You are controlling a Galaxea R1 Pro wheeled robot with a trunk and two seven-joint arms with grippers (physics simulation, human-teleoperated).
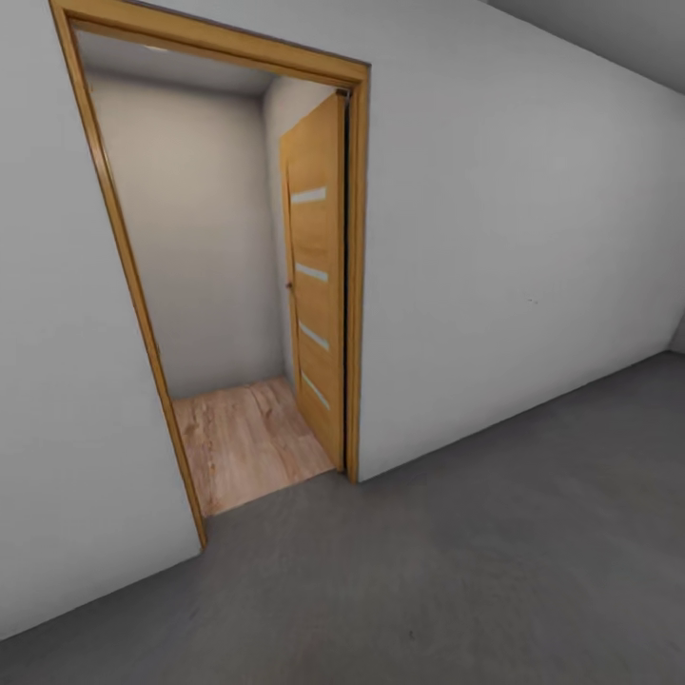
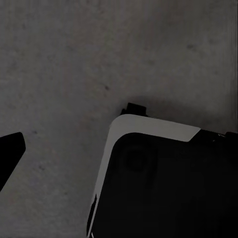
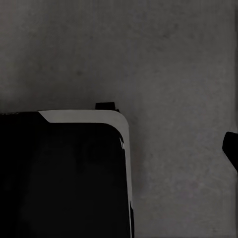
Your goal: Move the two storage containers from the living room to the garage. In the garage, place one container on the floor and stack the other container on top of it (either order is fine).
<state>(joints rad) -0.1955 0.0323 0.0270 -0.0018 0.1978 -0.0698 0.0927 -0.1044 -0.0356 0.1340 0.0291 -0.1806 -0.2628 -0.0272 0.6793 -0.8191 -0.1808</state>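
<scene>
From the head camera I am looking at a pale grey wall (image 1: 533, 238) with a doorway framed in light wood (image 1: 357, 285) in the upper left of the frame; its left jamb runs slanted because the view is tilted. A wooden door (image 1: 317, 276) with four narrow pale slots stands swung inward against the right side of the opening, its hinge edge lost in shadow. Past the threshold I see a strip of light wood-plank flooring (image 1: 247, 438), cut off by the frame on both sides, and a plain wall behind it. The lower half of the frame is the floor (image 1: 457, 580), dark grey and rough. Both wrist cameras look down on that concrete (image 2: 74, 59), dimly lit. Each has a black body with a white rounded edge (image 2: 148, 124) (image 3: 89, 116) at the bottom of the frame, which I take for part of the robot, and a dark sliver at one edge (image 2: 10, 148) (image 3: 230, 148). I cannot tell whether either gripper is parted or closed. The storage containers sit nowhere in my views.
</scene>
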